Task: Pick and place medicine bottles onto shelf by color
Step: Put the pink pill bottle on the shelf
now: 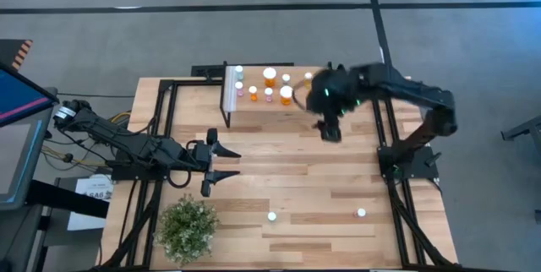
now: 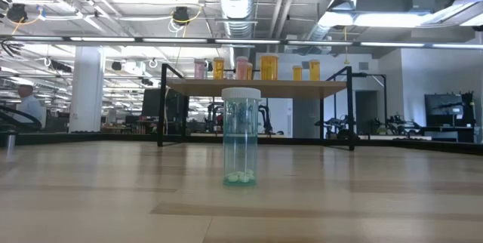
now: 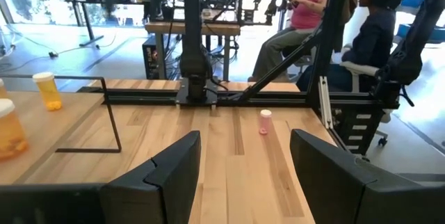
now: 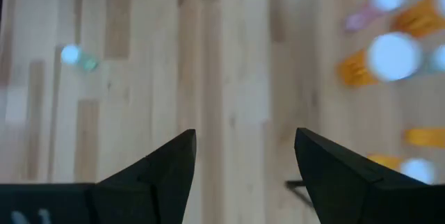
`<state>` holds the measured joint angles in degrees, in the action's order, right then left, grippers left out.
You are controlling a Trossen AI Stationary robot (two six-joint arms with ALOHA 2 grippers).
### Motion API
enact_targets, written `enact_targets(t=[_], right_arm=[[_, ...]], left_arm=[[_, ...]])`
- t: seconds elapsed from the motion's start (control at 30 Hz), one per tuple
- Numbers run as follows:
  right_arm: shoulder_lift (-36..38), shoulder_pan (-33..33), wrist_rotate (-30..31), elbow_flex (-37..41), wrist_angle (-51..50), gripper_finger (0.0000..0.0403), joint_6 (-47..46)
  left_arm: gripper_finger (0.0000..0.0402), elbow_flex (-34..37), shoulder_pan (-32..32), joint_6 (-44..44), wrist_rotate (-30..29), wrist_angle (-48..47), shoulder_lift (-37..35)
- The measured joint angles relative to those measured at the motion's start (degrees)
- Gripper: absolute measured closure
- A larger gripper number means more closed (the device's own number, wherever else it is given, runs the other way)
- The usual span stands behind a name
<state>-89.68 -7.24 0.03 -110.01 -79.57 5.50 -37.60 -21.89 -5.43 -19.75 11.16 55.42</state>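
The shelf (image 1: 262,110) stands at the table's far middle on black legs. Orange (image 1: 270,75) and pink (image 1: 253,93) medicine bottles stand on its plank. A pale blue-green bottle (image 1: 272,217) stands upright on the table near the front, close in the low view (image 2: 241,135). A pink bottle (image 1: 361,214) stands upright at the front right (image 3: 265,121). My right gripper (image 1: 328,128) hangs open and empty above the table, just near of the shelf's right end (image 4: 245,161). My left gripper (image 1: 221,164) waits open at the table's left (image 3: 243,175), pointing level toward the right.
A bushy green plant (image 1: 188,228) stands at the front left corner. Black frame rails (image 1: 389,149) run along the table's sides. Bare wood lies between the shelf and the two loose bottles. People sit beyond the table's right side (image 3: 306,15).
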Motion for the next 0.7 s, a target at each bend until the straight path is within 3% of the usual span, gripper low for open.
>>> enact_targets(t=[0.3,0.7], right_arm=[[9.35,18.58,5.29,21.03,5.19,0.0137,-12.63],[11.92,41.55,6.56,40.91,8.11,0.0137,-44.18]], left_arm=[[0.0191,0.00,0.00,0.00,-0.04,0.03,0.00],[0.0191,0.00,0.00,-0.44,-0.09,0.04,0.00]])
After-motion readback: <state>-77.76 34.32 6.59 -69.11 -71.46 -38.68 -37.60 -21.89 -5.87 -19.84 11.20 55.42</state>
